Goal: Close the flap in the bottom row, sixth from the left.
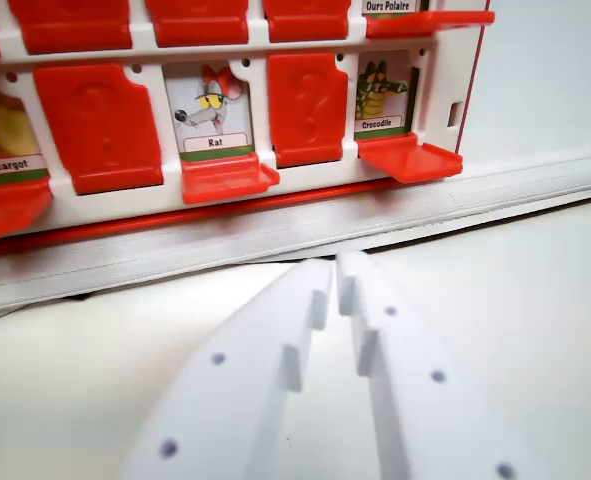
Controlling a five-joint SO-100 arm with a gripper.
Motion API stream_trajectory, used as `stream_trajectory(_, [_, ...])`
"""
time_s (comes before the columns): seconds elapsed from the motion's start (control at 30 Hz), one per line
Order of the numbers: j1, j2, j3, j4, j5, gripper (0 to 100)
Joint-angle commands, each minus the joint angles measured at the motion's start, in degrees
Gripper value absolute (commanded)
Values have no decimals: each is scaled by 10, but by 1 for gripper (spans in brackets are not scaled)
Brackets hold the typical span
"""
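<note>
White gripper [335, 262] sits low over the pale tabletop [535, 290], jaws nearly together, holding nothing (tips short of the board's base ledge [275, 232]). Beyond, bare tabletop at right; the Crocodile flap [410, 158] lies open.

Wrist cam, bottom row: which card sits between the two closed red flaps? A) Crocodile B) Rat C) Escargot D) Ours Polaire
B: the Rat card shows with its flap folded down, a closed red flap on the wrist view's left and another closed flap on its right.
</note>
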Motion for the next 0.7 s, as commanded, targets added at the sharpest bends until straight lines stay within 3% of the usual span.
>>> stream_trajectory(0.0, [-7, -23, -11, -60, 4, 0])
stream_trajectory(0.67, [-23, -225, -115, -135, 11, 0])
